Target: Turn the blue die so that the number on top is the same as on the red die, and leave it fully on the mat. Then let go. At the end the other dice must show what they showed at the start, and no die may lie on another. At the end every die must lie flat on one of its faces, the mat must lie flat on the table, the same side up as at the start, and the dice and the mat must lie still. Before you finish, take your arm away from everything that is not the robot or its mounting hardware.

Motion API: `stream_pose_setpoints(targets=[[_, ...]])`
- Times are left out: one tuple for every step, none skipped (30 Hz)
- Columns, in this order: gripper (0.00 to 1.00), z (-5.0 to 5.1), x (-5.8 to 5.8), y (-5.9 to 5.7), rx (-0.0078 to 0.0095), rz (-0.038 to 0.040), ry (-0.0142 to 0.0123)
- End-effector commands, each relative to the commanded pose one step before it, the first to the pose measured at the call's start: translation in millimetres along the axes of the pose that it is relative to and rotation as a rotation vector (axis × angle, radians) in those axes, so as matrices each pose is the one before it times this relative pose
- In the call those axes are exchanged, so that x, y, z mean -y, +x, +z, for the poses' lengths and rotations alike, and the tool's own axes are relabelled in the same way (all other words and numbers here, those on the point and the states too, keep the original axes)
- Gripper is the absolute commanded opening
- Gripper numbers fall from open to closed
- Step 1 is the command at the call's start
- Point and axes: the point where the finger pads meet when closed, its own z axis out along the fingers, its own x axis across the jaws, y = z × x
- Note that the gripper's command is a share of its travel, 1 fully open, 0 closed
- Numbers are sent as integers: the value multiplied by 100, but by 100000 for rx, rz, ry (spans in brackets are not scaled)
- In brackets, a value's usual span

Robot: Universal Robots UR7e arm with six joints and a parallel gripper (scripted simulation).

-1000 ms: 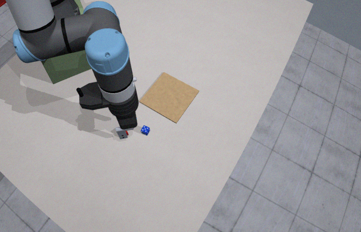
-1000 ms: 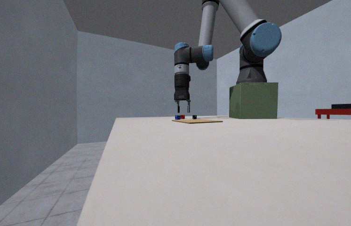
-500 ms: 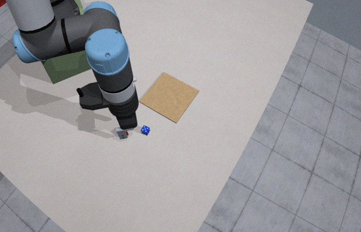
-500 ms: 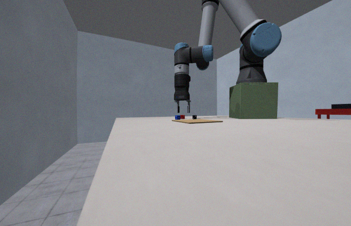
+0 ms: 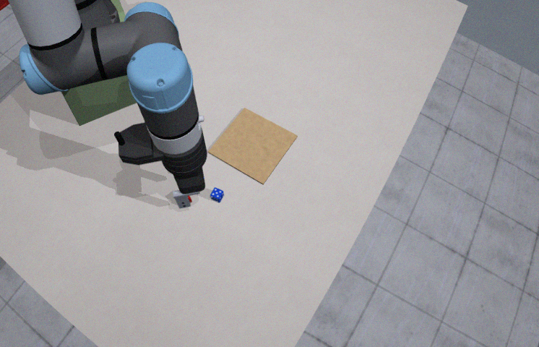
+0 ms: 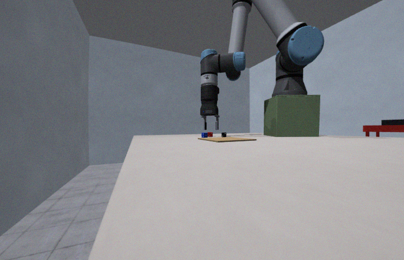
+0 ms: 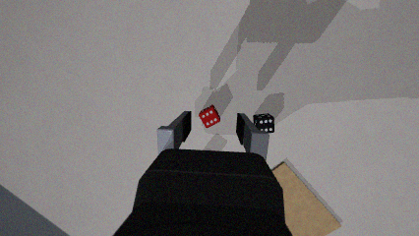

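Blue die (image 5: 217,194) (image 6: 204,135) is sitting on the table (image 5: 350,142) (image 6: 262,193), just off the mat's (image 5: 253,146) (image 6: 227,139) (image 7: 307,202) seven o'clock corner in the top view, at about three o'clock from the gripper's (image 5: 188,201) (image 6: 210,129) (image 7: 213,128) jaws, outside them. The jaws are standing fully open above the table, gripping nothing.

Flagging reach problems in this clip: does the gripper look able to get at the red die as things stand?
Probably yes: the open gripper hangs above the red die, nothing visibly between.
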Motion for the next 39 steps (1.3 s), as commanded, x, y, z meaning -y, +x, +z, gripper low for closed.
stream_pose_setpoints(targets=[[100,-32,-8,-41,127,-3,-22],[100,0,0,0,0,0,0],[100,0,0,0,0,0,0],[100,0,0,0,0,0,0],[100,0,0,0,0,0,0],[100,0,0,0,0,0,0],[100,0,0,0,0,0,0],[100,0,0,0,0,0,0],[100,0,-4,0,0,0,0],[100,0,-27,-2,0,0,0],[100,0,-67,-4,0,0,0],[100,0,-119,-7,0,0,0],[100,0,-178,-10,0,0,0],[100,0,-241,-15,0,0,0],[100,0,-302,-17,0,0,0],[100,0,-360,-22,0,0,0],[100,0,-411,-25,0,0,0],[100,0,0,0,0,0,0],[100,0,0,0,0,0,0],[100,0,-453,-27,0,0,0],[100,0,-485,-29,0,0,0],[100,0,-504,-30,0,0,0],[100,0,-509,-30,0,0,0],[100,0,-501,-30,0,0,0],[100,0,-478,-29,0,0,0],[100,0,-442,-27,0,0,0],[100,0,-394,-24,0,0,0],[100,0,-336,-20,0,0,0],[100,0,-270,-16,0,0,0],[100,0,-203,-13,0,0,0],[100,0,-136,-8,0,0,0],[100,0,-77,-4,0,0,0],[100,0,-31,-2,0,0,0],[100,0,-5,0,0,0,0],[100,0,0,0,0,0,0],[100,0,0,0,0,0,0],[100,0,0,0,0,0,0],[100,0,0,0,0,0,0],[100,0,0,0,0,0,0]])
